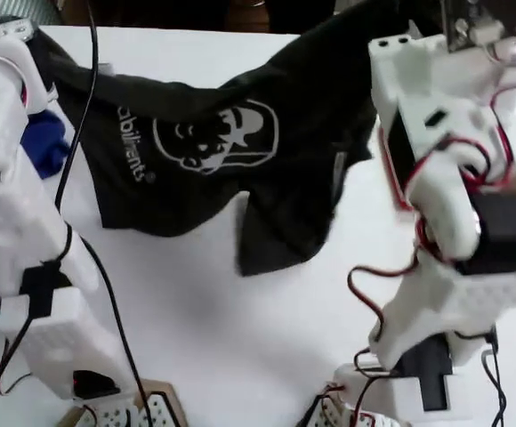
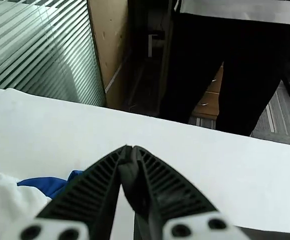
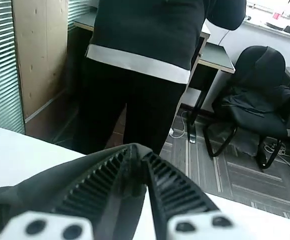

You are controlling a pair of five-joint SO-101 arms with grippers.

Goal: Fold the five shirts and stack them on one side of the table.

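Observation:
A black shirt (image 1: 205,151) with a white logo lies spread across the far half of the white table (image 1: 240,329). Its right part is pulled up off the table toward the far right corner. There my right gripper (image 3: 135,150) is shut on the black shirt (image 3: 30,187), which hangs away from the fingertips. At the table's far left, my left gripper (image 2: 130,149) is held above the table with its fingers closed on the left part of the black shirt. Just below it lie a bunched blue shirt (image 2: 47,184) (image 1: 44,142) and a piece of white cloth (image 2: 5,205).
The white body of the left arm (image 1: 27,267) stands along the left edge, and the right arm (image 1: 454,222) along the right. Cables (image 1: 116,329) and the arm bases crowd the front edge. Bare tabletop lies front and centre. An office chair (image 3: 257,110) stands beyond the table.

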